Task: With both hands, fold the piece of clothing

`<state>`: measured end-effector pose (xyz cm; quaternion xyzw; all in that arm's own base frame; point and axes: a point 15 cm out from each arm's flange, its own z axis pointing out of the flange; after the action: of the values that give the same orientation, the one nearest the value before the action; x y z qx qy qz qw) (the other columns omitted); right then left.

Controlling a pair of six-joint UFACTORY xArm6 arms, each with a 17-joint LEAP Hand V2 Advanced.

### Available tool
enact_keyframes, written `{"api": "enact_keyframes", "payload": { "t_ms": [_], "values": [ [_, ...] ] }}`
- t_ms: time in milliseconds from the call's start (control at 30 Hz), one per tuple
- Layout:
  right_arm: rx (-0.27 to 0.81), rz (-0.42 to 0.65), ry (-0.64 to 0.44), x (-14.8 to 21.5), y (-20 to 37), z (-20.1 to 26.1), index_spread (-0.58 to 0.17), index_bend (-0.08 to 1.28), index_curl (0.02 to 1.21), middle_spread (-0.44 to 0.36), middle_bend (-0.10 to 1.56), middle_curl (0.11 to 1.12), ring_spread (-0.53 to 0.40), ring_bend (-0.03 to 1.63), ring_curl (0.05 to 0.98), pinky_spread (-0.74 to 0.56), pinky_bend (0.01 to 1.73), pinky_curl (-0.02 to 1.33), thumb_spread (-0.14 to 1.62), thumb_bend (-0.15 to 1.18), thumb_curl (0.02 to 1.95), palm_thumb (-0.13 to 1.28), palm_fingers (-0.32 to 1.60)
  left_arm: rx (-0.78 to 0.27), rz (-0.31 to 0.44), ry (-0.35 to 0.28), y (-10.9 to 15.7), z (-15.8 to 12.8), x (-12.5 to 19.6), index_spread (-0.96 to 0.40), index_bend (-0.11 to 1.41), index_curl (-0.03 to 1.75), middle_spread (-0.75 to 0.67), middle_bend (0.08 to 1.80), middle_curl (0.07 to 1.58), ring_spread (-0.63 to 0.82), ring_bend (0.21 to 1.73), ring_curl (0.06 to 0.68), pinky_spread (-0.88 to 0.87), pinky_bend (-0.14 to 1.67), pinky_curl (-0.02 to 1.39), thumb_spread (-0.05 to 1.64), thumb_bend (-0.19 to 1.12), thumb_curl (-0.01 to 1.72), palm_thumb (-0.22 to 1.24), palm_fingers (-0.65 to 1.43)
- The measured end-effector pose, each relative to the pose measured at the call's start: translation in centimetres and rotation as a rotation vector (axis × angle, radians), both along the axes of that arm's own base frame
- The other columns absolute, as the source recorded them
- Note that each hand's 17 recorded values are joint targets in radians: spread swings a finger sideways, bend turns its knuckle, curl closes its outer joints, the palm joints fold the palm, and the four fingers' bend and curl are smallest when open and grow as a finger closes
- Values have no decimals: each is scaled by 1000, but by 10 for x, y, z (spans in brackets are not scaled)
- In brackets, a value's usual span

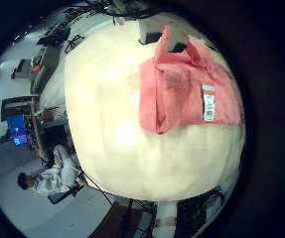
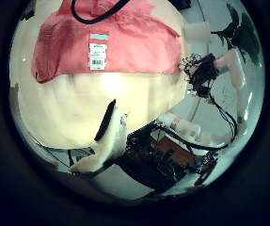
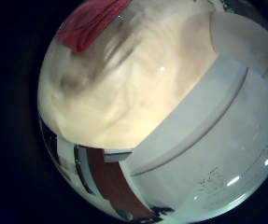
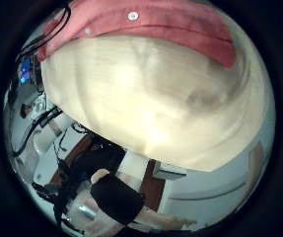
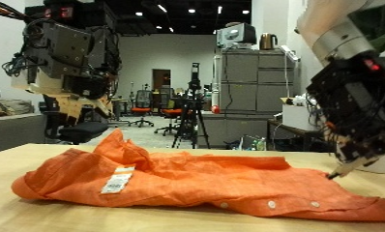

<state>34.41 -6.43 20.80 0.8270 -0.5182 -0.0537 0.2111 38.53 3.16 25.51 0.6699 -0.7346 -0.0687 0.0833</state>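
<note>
An orange shirt (image 5: pixel 205 184) lies crumpled lengthwise on the wooden table (image 5: pixel 25 215), with a white tag (image 5: pixel 117 181) showing near one end. My left hand (image 5: pixel 67 68) hangs above the tag end, fingers relaxed, holding nothing. My right hand (image 5: pixel 358 106) hangs over the other end, one fingertip (image 5: pixel 337 172) just above the shirt's edge. The shirt and its tag show in the left little finger side palm view (image 1: pixel 187 89) and the left thumb side palm view (image 2: pixel 106 42). Its edge shows in the right little finger side palm view (image 3: pixel 87 23) and the right thumb side palm view (image 4: pixel 151 25).
The table's edge (image 2: pixel 97 141) runs close to the shirt on the far side. A grey cabinet (image 5: pixel 251 92) and office chairs (image 5: pixel 148 108) stand in the room behind the table.
</note>
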Motion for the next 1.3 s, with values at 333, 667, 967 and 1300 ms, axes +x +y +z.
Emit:
{"api": "enact_keyframes", "payload": {
  "t_ms": [333,667,967,1300],
  "values": [
    [9,-30,-20,25,-24,-1,-371,137,292,-76,219,327,106,239,237,280,270,303,1220,15,257,248,155,0,-5,-9,-2,7,-4,109,165,312,214,189,325,474,471,236,452,275,322,1252,-14,270,389,52],
    [28,-4,-62,56,-25,-36,-374,154,267,-56,204,334,107,260,250,267,297,314,1129,-14,289,377,135,-1,-1,14,-1,-2,-12,109,165,311,210,189,325,475,470,232,452,276,321,1247,-14,273,396,51],
    [36,5,-73,69,-25,-66,-364,157,269,-63,210,343,100,275,256,259,287,312,1048,-19,318,498,179,-1,-6,15,-3,-3,-11,109,165,311,216,189,324,475,471,227,452,276,321,1250,-12,274,408,52],
    [-31,70,-23,69,-32,-82,-362,172,268,-104,269,359,-23,425,280,162,276,294,941,-19,345,613,439,-1,-9,17,-5,-3,-8,110,169,315,215,187,326,475,467,223,451,270,320,1253,-12,273,422,57]
  ]
}}
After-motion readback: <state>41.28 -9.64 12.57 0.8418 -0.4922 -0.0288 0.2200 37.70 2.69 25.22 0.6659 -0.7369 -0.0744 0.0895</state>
